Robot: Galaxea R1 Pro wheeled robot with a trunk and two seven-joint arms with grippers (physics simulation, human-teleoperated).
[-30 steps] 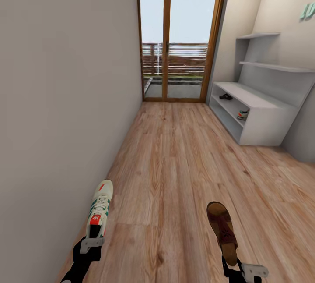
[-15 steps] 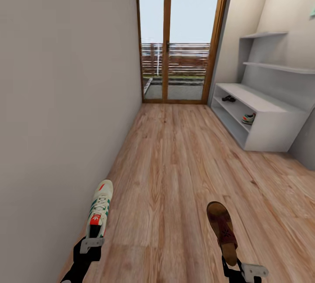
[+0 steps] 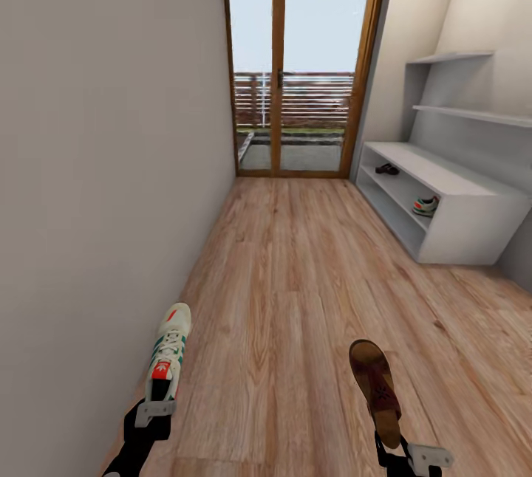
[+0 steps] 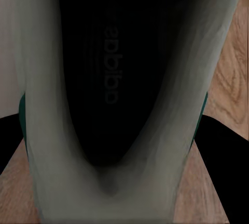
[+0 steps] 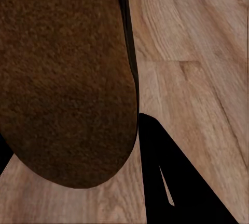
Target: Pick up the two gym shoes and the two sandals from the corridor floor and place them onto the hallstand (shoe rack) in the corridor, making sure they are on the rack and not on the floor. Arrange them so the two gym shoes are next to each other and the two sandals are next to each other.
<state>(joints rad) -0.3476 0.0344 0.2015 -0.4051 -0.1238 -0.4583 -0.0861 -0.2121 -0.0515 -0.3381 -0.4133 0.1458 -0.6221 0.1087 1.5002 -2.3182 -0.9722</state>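
With its left jaws clamped on a white green-striped lace-up sneaker [image 3: 168, 355] and right jaws on a brown leather sandal [image 3: 376, 388], each held only by its heel, either could slip before reaching the pale-grey hallstand [image 3: 451, 196] far right.

You hold one white sneaker [image 3: 169, 353] and one brown sandal [image 3: 376, 388]; their mates, sneaker [image 3: 425, 204] and sandal [image 3: 386, 168], sit on the grey rack [image 3: 473, 230].

Hallstand [image 3: 473, 230] bears a sandal [image 3: 386, 168] farther back, gym shoe [image 3: 425, 204] nearer
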